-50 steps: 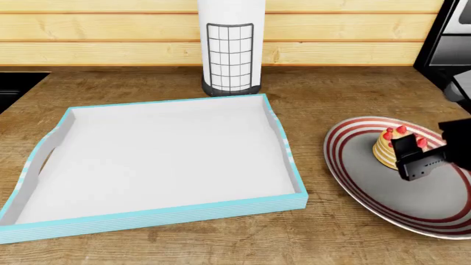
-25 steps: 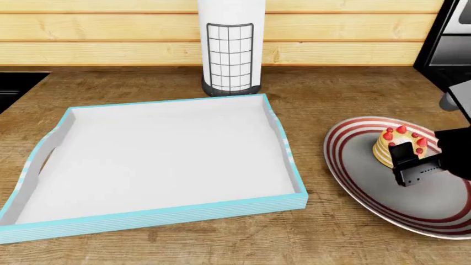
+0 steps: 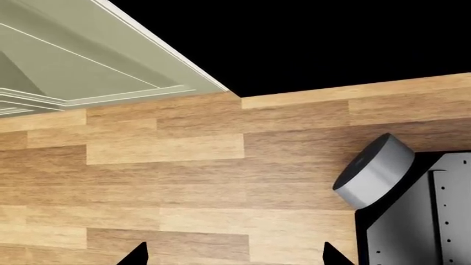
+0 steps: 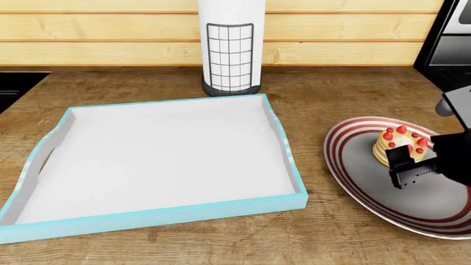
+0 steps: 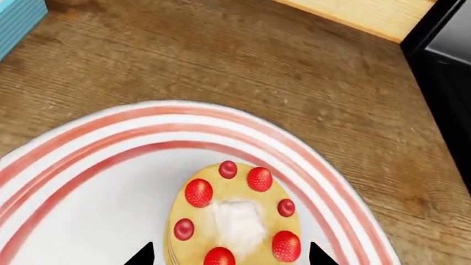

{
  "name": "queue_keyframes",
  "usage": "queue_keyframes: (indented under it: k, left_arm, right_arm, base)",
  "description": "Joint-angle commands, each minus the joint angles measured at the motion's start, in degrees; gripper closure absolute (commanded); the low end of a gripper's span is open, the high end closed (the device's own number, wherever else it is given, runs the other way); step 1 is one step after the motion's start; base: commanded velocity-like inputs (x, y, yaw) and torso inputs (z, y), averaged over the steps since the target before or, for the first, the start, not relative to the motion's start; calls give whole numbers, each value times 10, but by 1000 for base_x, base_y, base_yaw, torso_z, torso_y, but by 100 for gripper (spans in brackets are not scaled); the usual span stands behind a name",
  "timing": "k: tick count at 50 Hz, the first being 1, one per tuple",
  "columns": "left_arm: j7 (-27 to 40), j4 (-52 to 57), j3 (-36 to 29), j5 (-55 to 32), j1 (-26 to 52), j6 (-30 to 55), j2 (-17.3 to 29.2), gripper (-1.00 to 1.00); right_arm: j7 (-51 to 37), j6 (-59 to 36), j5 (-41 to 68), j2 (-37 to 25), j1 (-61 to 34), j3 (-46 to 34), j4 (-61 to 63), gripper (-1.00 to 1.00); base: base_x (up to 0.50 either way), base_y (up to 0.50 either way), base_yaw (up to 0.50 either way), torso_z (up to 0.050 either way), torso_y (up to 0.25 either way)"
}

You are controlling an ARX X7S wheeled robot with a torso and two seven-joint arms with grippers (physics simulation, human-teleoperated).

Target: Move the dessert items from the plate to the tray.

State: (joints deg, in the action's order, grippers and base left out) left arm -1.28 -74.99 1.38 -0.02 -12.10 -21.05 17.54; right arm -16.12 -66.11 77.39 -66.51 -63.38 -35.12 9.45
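Observation:
A tan pancake stack [image 4: 401, 143] topped with red strawberries sits on a red-striped plate [image 4: 340, 157] at the right of the wooden counter. My right gripper [image 4: 412, 151] hangs over it, open. In the right wrist view its two dark fingertips [image 5: 142, 255] stand on either side of the pancake stack [image 5: 234, 215], with the right gripper [image 5: 229, 255] apart from it and the plate [image 5: 88, 165] below. The tray [image 4: 169, 216], white-floored with light-blue walls, lies left of the plate; a blue corner of the tray [image 5: 19, 22] shows. My left gripper [image 3: 234, 255] is open over wooden floor, outside the head view.
A white paper-towel roll in a black wire holder [image 4: 230, 49] stands behind the tray against the wooden wall. A dark steel appliance [image 4: 449, 38] is at the far right, and a black recess [image 4: 15, 83] at the far left. A grey cylinder [image 3: 372, 171] shows at the right of the left wrist view.
My right gripper has sunk lower and shifted slightly left over the plate, so its near finger now stands beside the pancake stack. Tray and plate have not moved.

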Motion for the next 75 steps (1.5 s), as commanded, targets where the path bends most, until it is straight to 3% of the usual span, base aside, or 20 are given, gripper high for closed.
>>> queue_keyframes:
  k: [1,50,51,68,75]
  left_arm:
    - [0,0,0,0,0,1,0,-100]
    - [1,0,-2,0,0,2,0,-100]
    - [1,0,-2,0,0,2,0,-100]
    - [1,0,-4,0,0,3,0,-100]
    - [2,0,-6,1,0,4,1,-100]
  right_arm:
    - [7,18,-10,2,14,-3,-10,-100]
    - [13,59,-19,2,55,-5,-29,-100]
    - [12,59,-18,2,55,-4,-29,100]
    - [15,64,-24,-1,53,-3,-19,100]
    - [3,16,-20,9,-29,9,12,100]
  base:
    - [0,0,0,0,0]
    - [0,0,0,0,0]
    - [0,0,0,0,0]
    - [0,0,0,0,0]
    - [0,0,0,0,0]
